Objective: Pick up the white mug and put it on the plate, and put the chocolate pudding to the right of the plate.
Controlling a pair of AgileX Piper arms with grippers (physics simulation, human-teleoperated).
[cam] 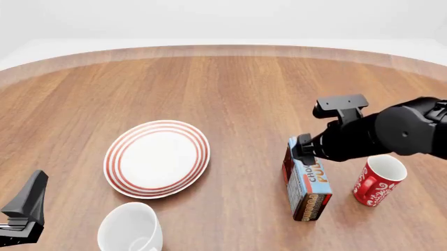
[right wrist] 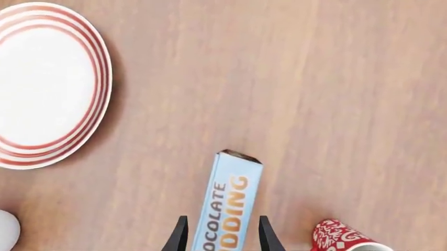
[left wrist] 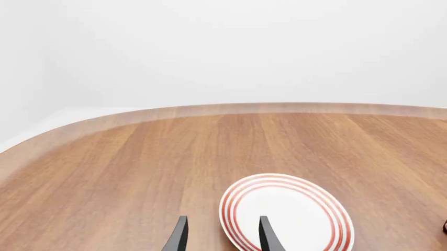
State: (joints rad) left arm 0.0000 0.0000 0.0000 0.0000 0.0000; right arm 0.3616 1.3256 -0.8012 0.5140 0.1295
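Your right claw point(right wrist: 220, 235) straddles the chocolate pudding point(cam: 307, 183) without clearly gripping it, while your left claw point(left wrist: 220, 238) hangs open, holding nothing.

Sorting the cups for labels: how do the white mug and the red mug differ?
The white mug is plain and glossy; the red mug carries a white pattern. The white mug stands near the plate, the red mug right of the chocolate pudding. Both are upright, open-topped and ungripped.
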